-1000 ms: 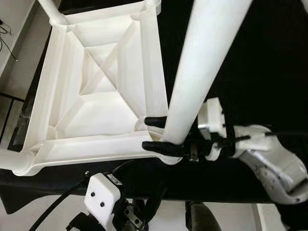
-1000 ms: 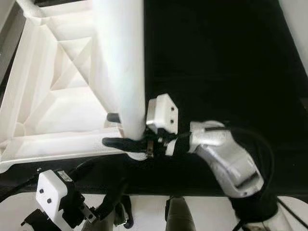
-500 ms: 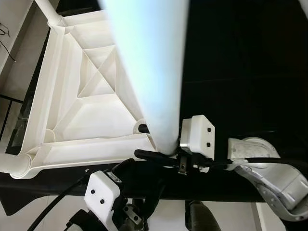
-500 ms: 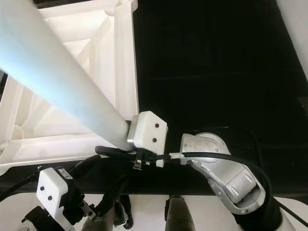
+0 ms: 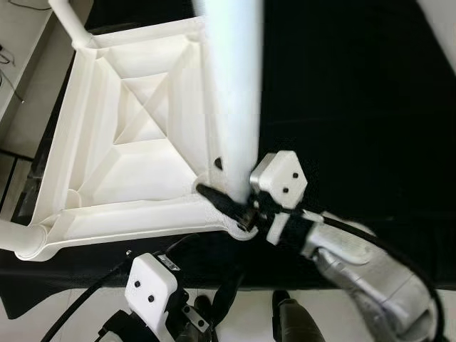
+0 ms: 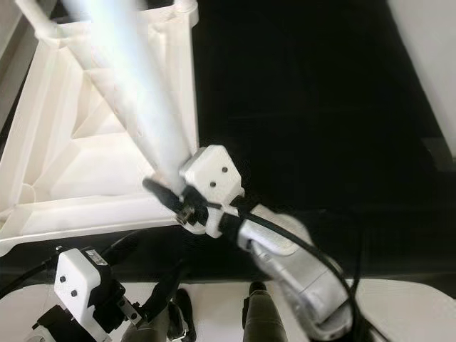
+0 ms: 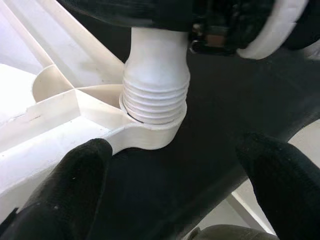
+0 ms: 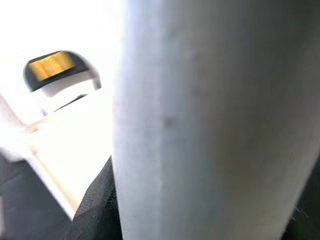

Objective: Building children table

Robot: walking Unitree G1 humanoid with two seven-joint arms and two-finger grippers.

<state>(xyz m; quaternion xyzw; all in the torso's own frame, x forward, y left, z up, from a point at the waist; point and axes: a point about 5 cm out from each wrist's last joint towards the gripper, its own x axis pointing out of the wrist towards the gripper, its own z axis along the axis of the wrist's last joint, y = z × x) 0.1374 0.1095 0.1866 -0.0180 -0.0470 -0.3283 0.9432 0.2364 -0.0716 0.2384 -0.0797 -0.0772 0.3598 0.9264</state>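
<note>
Right gripper screwing a leg into the upturned tabletop's near corner.

The white tabletop lies underside-up on a black surface, ribs showing. The white leg rises from its near-right corner socket, long axis running up toward the camera and leaning a little. The right gripper is clamped round the leg's foot, just above the socket. Look at those threads: several ridges show, so I'd judge it not fully seated. The left gripper waits just beside, fingers spread, holding nothing.
</note>
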